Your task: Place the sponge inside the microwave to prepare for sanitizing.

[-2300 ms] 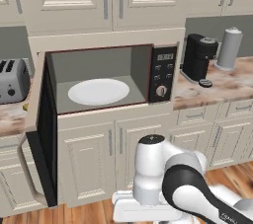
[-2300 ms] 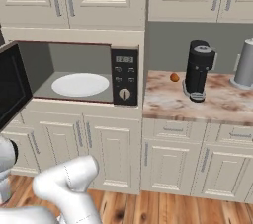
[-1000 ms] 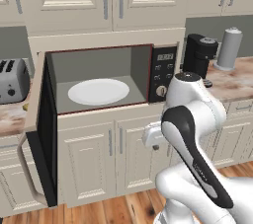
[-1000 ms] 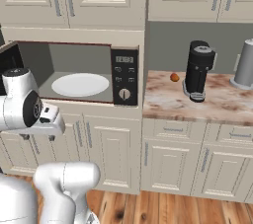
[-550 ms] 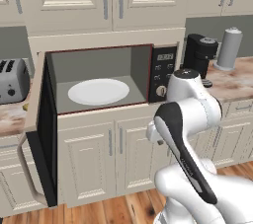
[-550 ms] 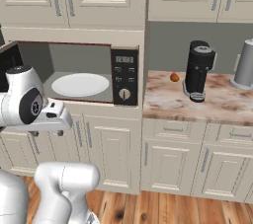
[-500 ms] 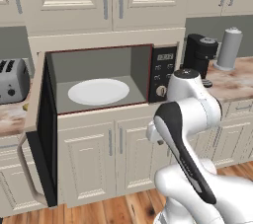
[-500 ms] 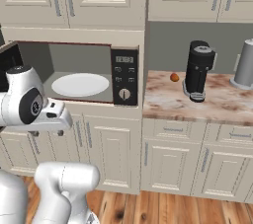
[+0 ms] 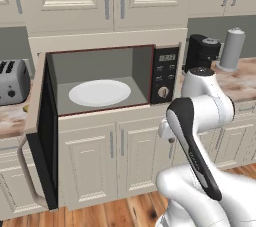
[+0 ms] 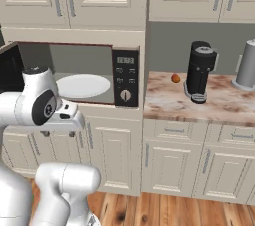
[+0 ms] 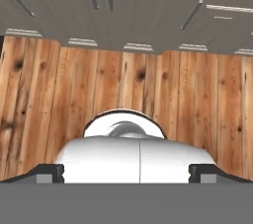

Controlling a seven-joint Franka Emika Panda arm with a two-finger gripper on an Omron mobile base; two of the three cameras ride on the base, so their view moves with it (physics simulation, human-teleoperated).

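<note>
The left base view looks forward and slightly down from behind the arm's left side, squarely at the open microwave (image 9: 105,83), with the toaster (image 9: 12,82) at its left edge. The right base view faces the same wall from the arm's right, further along the table (image 10: 219,108). Both share the microwave and the coffee machine (image 10: 199,69). The hand view points steeply down at the wooden floor (image 11: 123,90) and the cabinet fronts (image 11: 138,11).

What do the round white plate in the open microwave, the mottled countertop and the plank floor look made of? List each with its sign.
Round white plate: glazed ceramic or glass, judging by its even, smooth white; which one is unclear.
Mottled countertop: polished stone, marble or granite, given the pink-beige veining.
Plank floor: varnished wood, showing grain, knots and board seams.
Open microwave: matt grey cavity, probably painted metal.
</note>
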